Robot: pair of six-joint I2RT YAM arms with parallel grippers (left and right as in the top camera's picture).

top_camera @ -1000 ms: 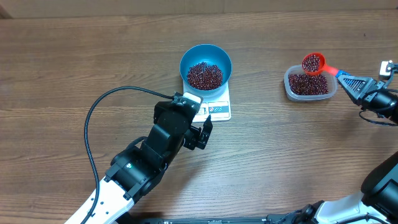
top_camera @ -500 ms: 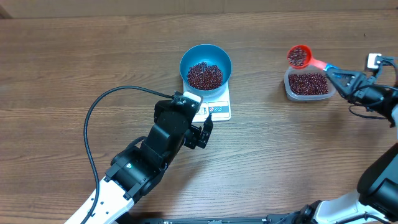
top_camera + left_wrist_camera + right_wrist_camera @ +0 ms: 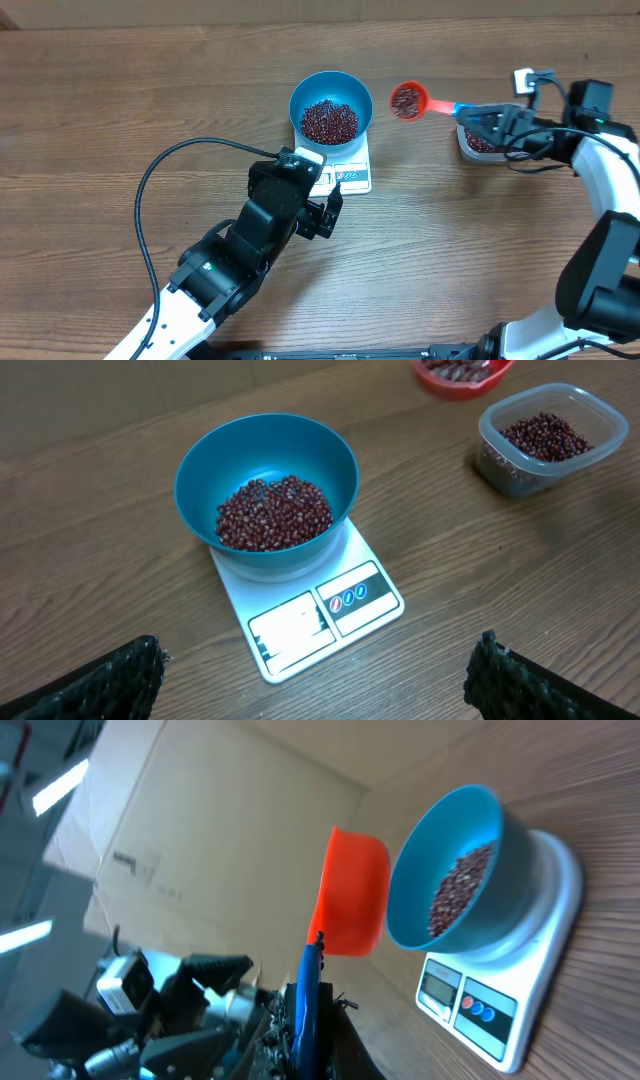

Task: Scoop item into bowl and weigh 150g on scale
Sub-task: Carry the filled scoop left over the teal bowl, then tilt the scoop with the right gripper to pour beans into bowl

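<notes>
I see free wooden table (image 3: 110, 90) on the far left and at the near right. In the middle, the round bright blue plastic bowl (image 3: 331, 103) on the small white rectangular scale (image 3: 352, 176) blocks the way. The left gripper (image 3: 320, 685), with jaws wide apart, stands just in front of the scale, and its black cable (image 3: 148, 190) loops to the left. Between the bowl and the clear plastic tub (image 3: 497, 460), the red plastic scoop (image 3: 408, 100) hangs in the gap, clamped in the right gripper (image 3: 482, 117).

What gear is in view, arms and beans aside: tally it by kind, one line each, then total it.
blue bowl: 1
white scale: 1
clear tub: 1
red scoop: 1
Total: 4
</notes>
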